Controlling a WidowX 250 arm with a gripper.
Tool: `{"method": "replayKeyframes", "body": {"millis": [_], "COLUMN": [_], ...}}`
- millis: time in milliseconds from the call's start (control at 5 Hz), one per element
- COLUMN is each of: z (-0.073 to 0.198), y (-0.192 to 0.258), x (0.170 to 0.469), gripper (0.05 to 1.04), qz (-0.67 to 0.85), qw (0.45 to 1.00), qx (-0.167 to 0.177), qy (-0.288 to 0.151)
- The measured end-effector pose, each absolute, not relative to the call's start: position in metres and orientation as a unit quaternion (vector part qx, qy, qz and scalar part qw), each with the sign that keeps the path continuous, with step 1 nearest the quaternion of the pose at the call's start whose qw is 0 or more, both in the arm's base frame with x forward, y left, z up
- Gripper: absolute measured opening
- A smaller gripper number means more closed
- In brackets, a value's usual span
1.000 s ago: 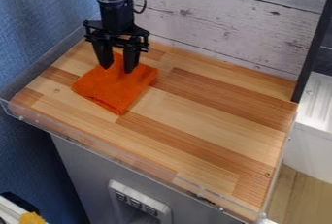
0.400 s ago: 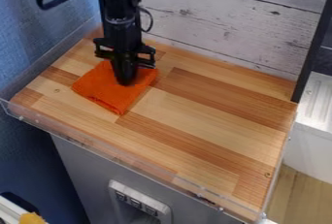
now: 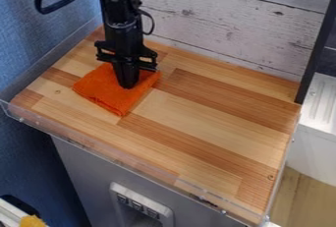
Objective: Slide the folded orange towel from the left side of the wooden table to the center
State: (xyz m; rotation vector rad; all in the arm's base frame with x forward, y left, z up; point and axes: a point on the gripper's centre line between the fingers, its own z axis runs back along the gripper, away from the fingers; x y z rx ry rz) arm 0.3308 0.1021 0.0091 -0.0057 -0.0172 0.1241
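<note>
The black gripper (image 3: 127,84) points down over the left rear part of the wooden surface. Its two fingers are together, shut on the orange cloth (image 3: 115,100) at about the cloth's middle. Folded into a rough square, the cloth lies flat on the wood around them, one edge toward the front. The pinched bit of fabric is hidden by the fingers, as is part of the cloth's back edge by the gripper body.
The wooden surface (image 3: 197,118) has a clear raised rim (image 3: 105,157) along its front. A whitewashed plank wall (image 3: 230,24) stands behind it, with a dark post (image 3: 318,44) at the right rear. Blue covering hangs at the left.
The gripper's fingers were apart over the cloth a second ago; they have come down and shut. Lately it has barely shifted, and the cloth stays in place.
</note>
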Motion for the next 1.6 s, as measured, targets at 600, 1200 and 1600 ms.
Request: {"method": "replayKeyframes", "body": {"millis": [600, 1200, 1600], "z": [0.008, 0.007, 0.008], "y": [0.024, -0.017, -0.038], "x": [0.314, 0.295, 0.291], "gripper": [0.059, 0.059, 0.059], "qz": [0.025, 0.008, 0.001], "qw": [1.0, 1.0, 1.0], "qx": [-0.001, 0.003, 0.003], "qy": [0.001, 0.005, 0.015]}}
